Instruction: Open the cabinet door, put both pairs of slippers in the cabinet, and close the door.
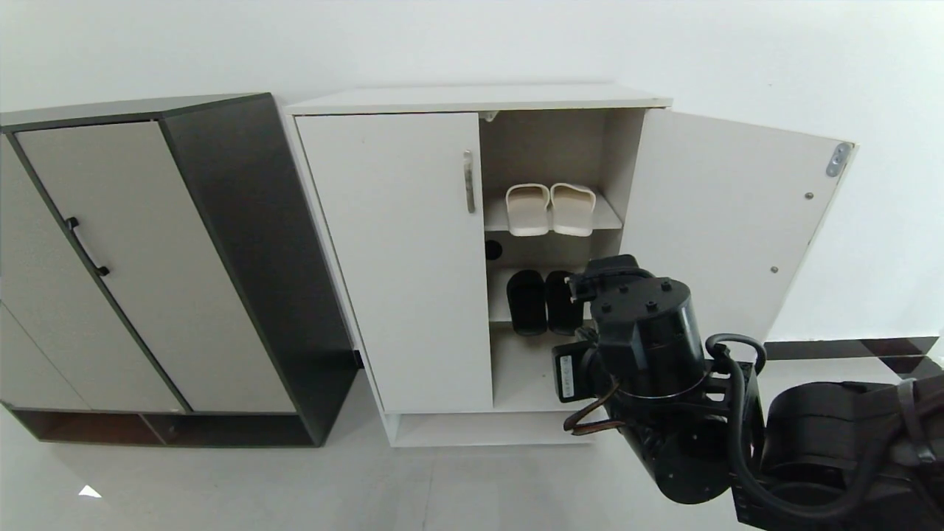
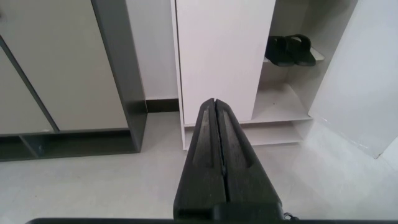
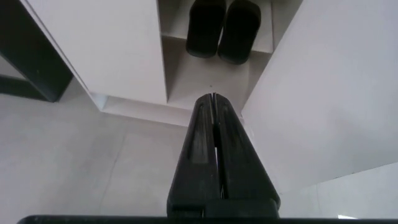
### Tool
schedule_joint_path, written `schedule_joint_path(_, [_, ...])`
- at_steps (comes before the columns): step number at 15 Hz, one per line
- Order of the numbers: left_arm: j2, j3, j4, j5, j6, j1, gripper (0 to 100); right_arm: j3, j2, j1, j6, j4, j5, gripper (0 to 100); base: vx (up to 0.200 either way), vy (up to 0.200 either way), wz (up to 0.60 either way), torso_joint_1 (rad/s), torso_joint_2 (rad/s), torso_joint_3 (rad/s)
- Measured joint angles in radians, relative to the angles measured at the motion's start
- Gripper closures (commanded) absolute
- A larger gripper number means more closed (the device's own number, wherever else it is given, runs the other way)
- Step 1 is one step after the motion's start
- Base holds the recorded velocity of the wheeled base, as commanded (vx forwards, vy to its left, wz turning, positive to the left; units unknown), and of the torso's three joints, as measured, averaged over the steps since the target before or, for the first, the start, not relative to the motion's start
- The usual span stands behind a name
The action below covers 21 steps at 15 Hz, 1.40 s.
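The white cabinet [image 1: 472, 99] has its right door [image 1: 723, 221] swung wide open and its left door [image 1: 398, 258] closed. A cream pair of slippers [image 1: 549, 209] sits on the upper shelf. A black pair [image 1: 544, 301] rests on the shelf below, side by side, toes inward. My right gripper [image 3: 213, 99] is shut and empty, held in front of the open half, just short of the black slippers [image 3: 222, 23]. My left gripper [image 2: 213, 102] is shut and empty too, farther back, facing the closed door with the black slippers [image 2: 291, 50] off to one side.
A grey and black cabinet [image 1: 147, 258] with a closed door stands directly to the left of the white one. The open door [image 3: 329, 93] juts out beside my right arm. Bare pale floor [image 1: 295, 479] lies in front of both cabinets.
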Motion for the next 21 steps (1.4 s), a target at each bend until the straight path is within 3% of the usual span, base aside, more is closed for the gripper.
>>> schedule_joint_path(8, [0.0,0.0,0.002,0.0,0.0,0.0,100,0.001,0.013,-0.007,0.0,0.002,-0.001,100,0.0,0.0,0.0,0.082,-0.46,-0.356])
schedule_joint_path(21, [0.0,0.0,0.002,0.0,0.0,0.0,100,-0.002,0.014,-0.014,-0.017,0.001,0.004,100,0.0,0.0,0.0,0.174,-0.49,-0.315])
